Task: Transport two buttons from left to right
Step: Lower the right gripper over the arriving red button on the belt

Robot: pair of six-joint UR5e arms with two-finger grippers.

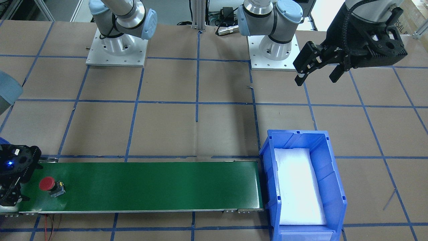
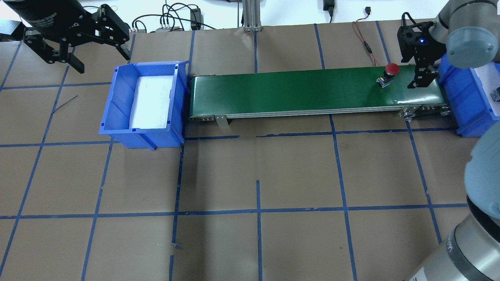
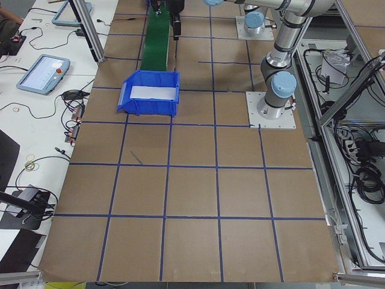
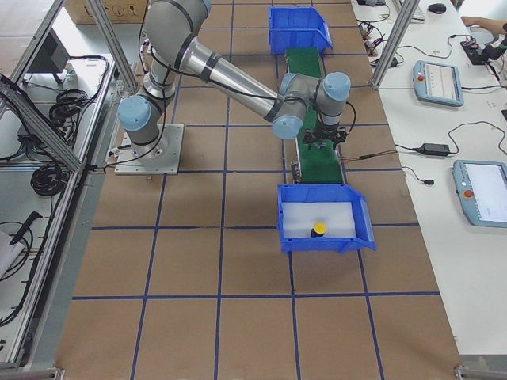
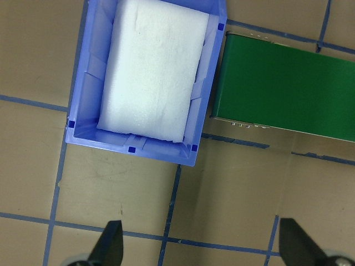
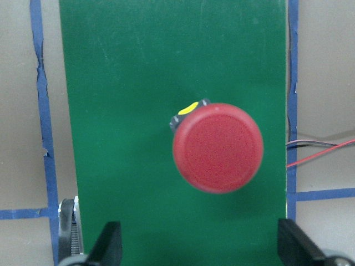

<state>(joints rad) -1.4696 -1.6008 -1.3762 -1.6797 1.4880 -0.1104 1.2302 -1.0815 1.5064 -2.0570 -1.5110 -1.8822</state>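
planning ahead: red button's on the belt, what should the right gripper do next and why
Probably lower the right gripper and grasp the red button: its jaws are open, the red button lies free on the belt, and the yellow button waits in the right blue bin.

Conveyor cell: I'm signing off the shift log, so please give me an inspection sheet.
Surface: paper-covered table, blue tape grid; green conveyor belt.
Job's things: red button on belt's right end; yellow button in right blue bin; left bin holds foam only.
Clutter: thin dark sliver beside left bin.
Hands: left hand open, aloft; right hand open over belt near red button.
Cables: red wire beside belt.
Surroundings: teach pendants on side bench.
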